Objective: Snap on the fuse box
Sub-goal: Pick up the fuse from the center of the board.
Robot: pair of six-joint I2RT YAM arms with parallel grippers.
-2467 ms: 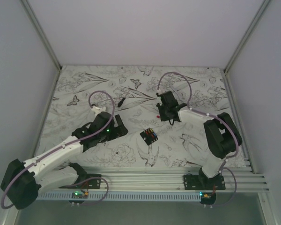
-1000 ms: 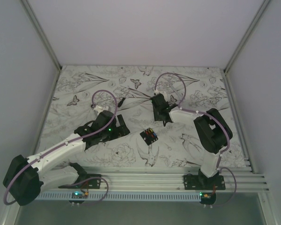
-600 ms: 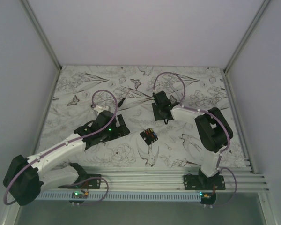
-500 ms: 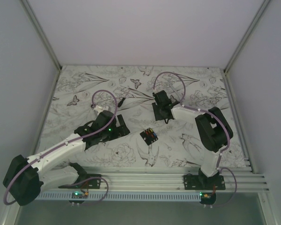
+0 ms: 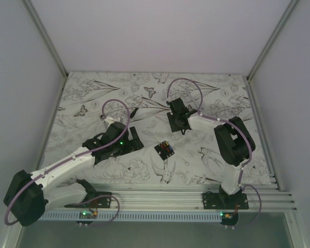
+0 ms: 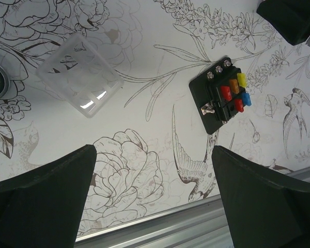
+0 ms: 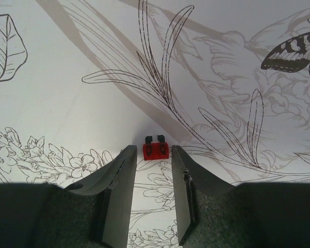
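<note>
Right fingers (image 7: 116, 196) now farther left over flower-printed table (image 5: 93, 93), pale walls (image 5: 155, 31) around.

Black fuse box (image 6: 217, 103); red loose fuse (image 7: 155, 150); white floral-print table (image 6: 144, 57).

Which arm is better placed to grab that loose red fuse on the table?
Right. The right gripper is open, the red fuse lying just beyond its fingertips, centred between them. The left gripper, also open, hangs near the fuse box and a clear cover instead.
</note>
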